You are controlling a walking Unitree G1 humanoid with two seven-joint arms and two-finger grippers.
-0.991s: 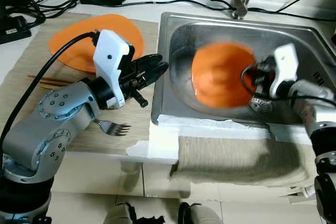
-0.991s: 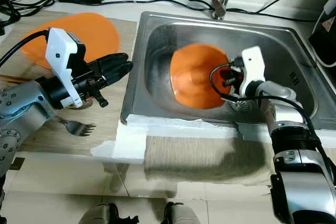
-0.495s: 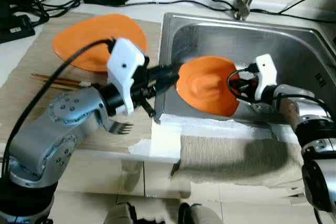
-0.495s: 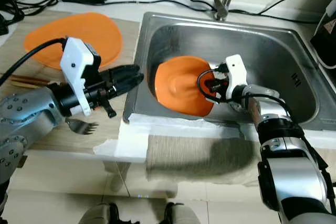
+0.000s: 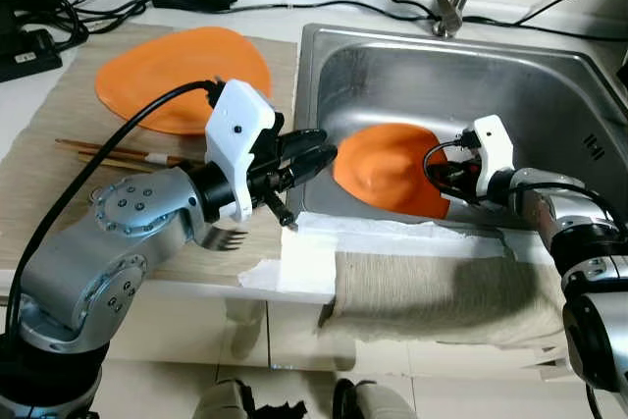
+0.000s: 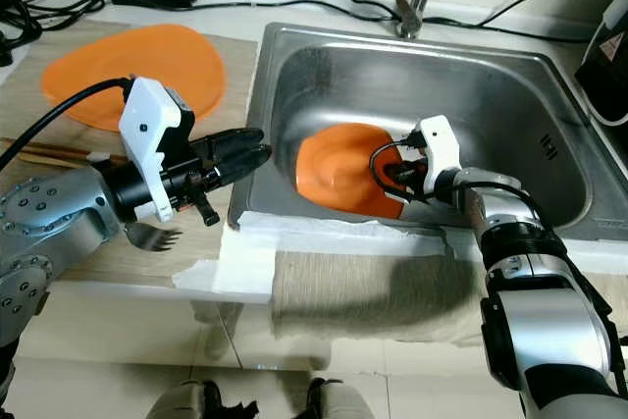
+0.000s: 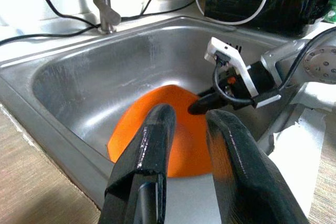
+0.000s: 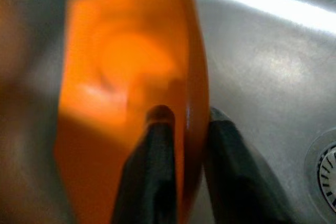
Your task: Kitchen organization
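While the right end effector (image 6: pixel 391 176) pinches the orange plate's (image 6: pixel 339 169) rim, the plate stands tilted inside the sink (image 6: pixel 510 115). Left end effector (image 6: pixel 250 152) hovers at the sink's near-left edge, fingers slightly parted, holding nothing.

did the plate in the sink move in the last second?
Yes. The plate, held by the right gripper, shifted away from the faucet toward the sink's near-left corner.

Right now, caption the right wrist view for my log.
Right gripper pinches the orange plate's rim inside the steel sink.
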